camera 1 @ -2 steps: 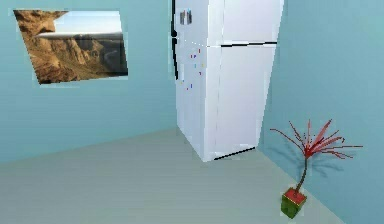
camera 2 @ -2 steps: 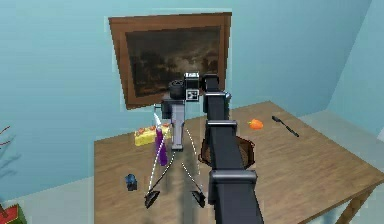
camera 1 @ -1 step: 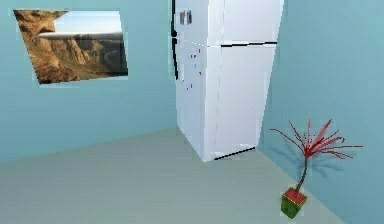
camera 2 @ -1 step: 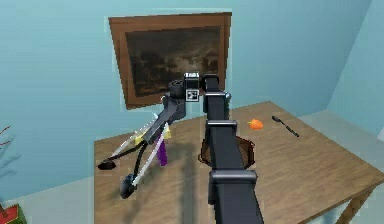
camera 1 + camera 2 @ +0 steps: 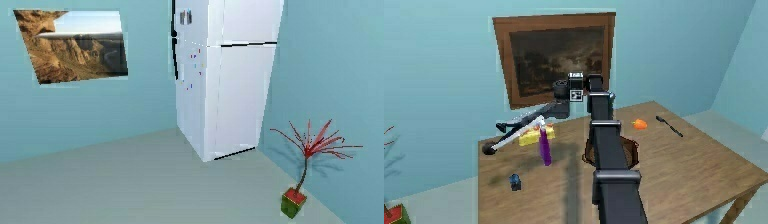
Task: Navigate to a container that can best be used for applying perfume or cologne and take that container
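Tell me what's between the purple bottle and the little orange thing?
In the arm side view, the robot's dark arm crosses between the purple bottle and the orange thing, with a dark brown thing beside it.

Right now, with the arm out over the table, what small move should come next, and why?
Probably draw the arm back a little. The wrist shows up against the wall picture, while the purple bottle, the likeliest sprayer, stands just below the gripper in the arm side view and to the right of its fingertips, beside a yellow thing.
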